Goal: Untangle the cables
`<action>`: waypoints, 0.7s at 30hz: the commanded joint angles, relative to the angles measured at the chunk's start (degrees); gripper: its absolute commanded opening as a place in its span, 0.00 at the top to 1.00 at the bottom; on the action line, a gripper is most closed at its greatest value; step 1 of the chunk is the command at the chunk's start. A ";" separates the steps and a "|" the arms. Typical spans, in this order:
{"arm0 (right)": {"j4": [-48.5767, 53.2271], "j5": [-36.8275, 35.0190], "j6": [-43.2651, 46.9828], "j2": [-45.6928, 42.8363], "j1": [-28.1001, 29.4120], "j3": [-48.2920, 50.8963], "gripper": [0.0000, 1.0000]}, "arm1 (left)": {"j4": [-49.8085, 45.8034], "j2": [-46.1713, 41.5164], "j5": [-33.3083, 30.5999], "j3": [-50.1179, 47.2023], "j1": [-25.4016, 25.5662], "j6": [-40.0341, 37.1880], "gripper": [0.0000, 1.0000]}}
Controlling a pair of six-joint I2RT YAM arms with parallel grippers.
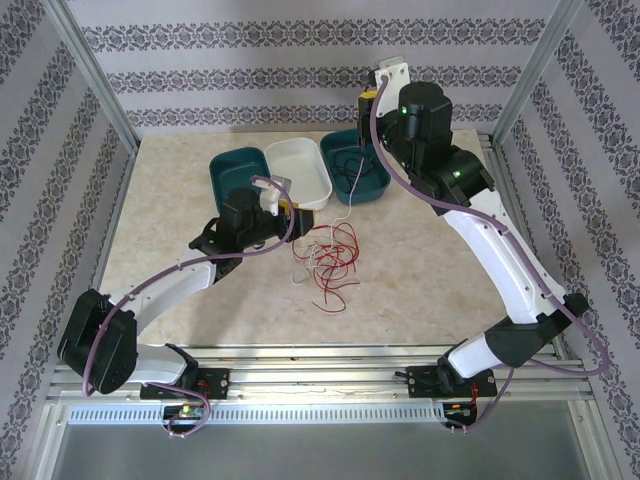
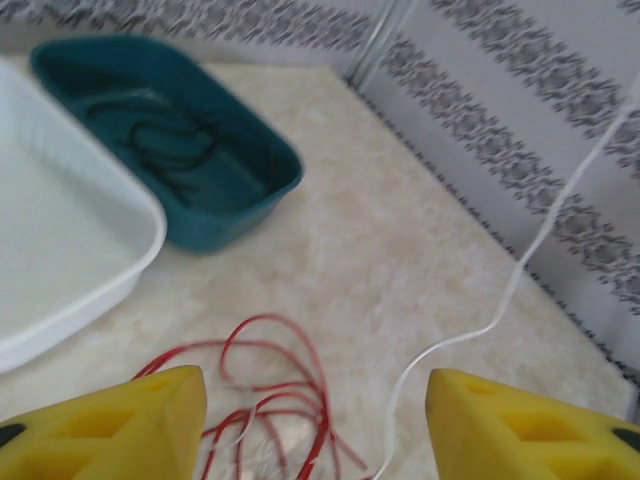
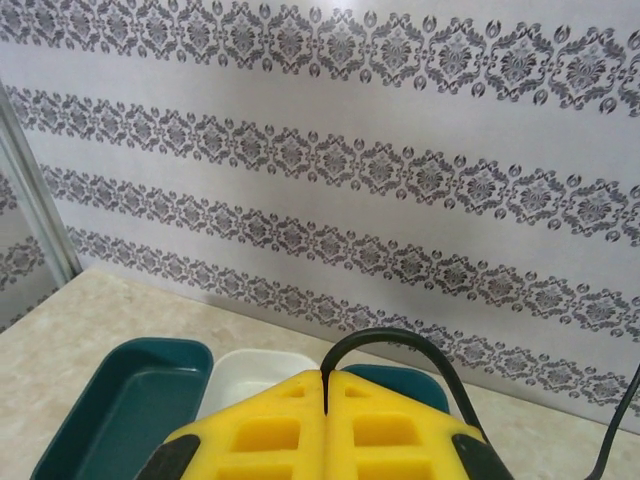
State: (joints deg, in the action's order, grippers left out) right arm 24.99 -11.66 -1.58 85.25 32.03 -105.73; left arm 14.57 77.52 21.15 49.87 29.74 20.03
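Note:
A tangle of red cables (image 1: pixel 330 262) with white strands lies on the table in front of the trays; in the left wrist view the red cables (image 2: pixel 290 385) lie below my fingers. My left gripper (image 1: pixel 285 208) hovers over their far-left edge, open (image 2: pixel 315 430), nothing between its yellow fingers (image 2: pixel 130 430). A white cable (image 2: pixel 500 310) rises off the table toward the upper right. My right gripper (image 1: pixel 373 95) is raised high above the right teal tray, shut (image 3: pixel 325 385) on a black cable (image 3: pixel 400 338) that arches out of its jaws. More black cable (image 2: pixel 165 150) lies in that tray.
Three trays stand in a row at the back: a left teal tray (image 1: pixel 235 170), a white tray (image 1: pixel 300 165) and a right teal tray (image 1: pixel 375 180). Patterned walls and metal posts (image 1: pixel 95 85) enclose the table. Bare tabletop (image 1: pixel 430 270) lies to the right of the tangle.

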 commanded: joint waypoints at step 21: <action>-2.11 -2.85 2.43 0.38 1.16 -1.01 1.00 | 4.23 13.65 -2.91 7.75 9.48 -5.45 0.98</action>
State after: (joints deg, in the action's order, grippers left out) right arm 24.97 -11.53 -1.48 84.62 33.85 -104.84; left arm 17.15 93.69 20.67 61.43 39.16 13.15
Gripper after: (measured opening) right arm 0.064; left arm 0.044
